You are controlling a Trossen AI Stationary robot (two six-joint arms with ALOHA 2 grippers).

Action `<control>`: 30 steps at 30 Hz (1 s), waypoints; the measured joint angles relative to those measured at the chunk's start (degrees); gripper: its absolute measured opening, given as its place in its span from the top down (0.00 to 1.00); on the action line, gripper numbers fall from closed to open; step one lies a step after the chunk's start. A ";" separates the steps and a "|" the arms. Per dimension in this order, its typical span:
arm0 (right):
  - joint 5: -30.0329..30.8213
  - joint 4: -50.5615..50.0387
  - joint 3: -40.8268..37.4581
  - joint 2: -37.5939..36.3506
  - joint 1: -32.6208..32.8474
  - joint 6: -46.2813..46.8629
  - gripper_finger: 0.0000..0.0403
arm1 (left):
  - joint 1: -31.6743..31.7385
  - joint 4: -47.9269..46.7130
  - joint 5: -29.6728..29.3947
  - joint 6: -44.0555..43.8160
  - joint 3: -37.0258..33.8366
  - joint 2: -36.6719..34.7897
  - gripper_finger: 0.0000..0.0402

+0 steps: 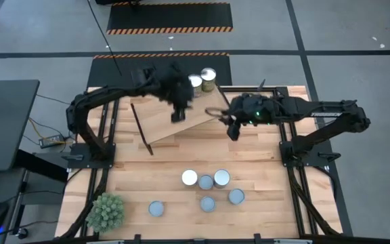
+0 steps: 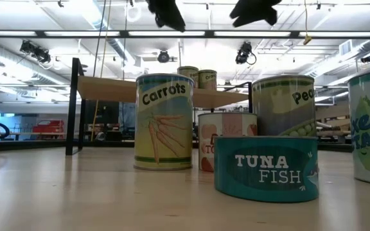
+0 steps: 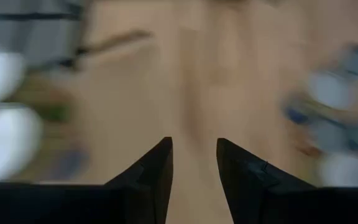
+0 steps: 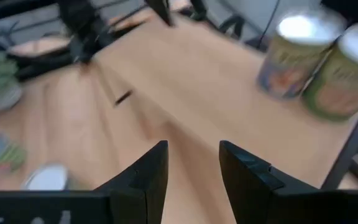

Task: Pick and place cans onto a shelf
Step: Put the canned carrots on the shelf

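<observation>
The shelf (image 1: pixel 181 125) is a tilted light-wood plank on thin black legs at the table's far middle. Two cans (image 1: pixel 202 80) stand on their bases at its far right corner and also show in the right wrist view (image 4: pixel 319 62) and the low view (image 2: pixel 198 77). Several more cans (image 1: pixel 207 183) stand on the table near its front edge; the low view shows them up close (image 2: pixel 164 122). My left gripper (image 1: pixel 179 112) hangs open and empty above the shelf (image 3: pixel 194 149). My right gripper (image 1: pixel 233 130) is open and empty by the shelf's right edge (image 4: pixel 193 152).
A spiky green plant (image 1: pixel 107 211) stands at the table's near left corner. One can (image 1: pixel 156 209) stands apart from the group, near the plant. A flat tuna can (image 2: pixel 266 168) is nearest the low camera. Bare tabletop (image 1: pixel 147 169) lies between the shelf and the cans.
</observation>
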 joint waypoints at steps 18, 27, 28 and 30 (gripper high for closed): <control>0.45 -4.22 0.00 -2.35 9.00 7.10 0.63 | -23.35 -3.22 -2.97 -25.40 -5.29 -0.07 0.46; 3.32 -4.20 0.00 -2.69 10.91 8.75 0.63 | -29.11 3.74 -2.79 -33.33 -15.36 0.02 0.13; 4.11 -4.29 0.00 -2.68 11.37 8.98 0.63 | -29.54 5.09 -2.82 -33.65 -16.75 0.02 0.12; 5.75 -4.27 0.00 -2.68 12.30 9.32 0.63 | -30.34 7.24 -3.01 -33.79 -18.96 0.06 0.09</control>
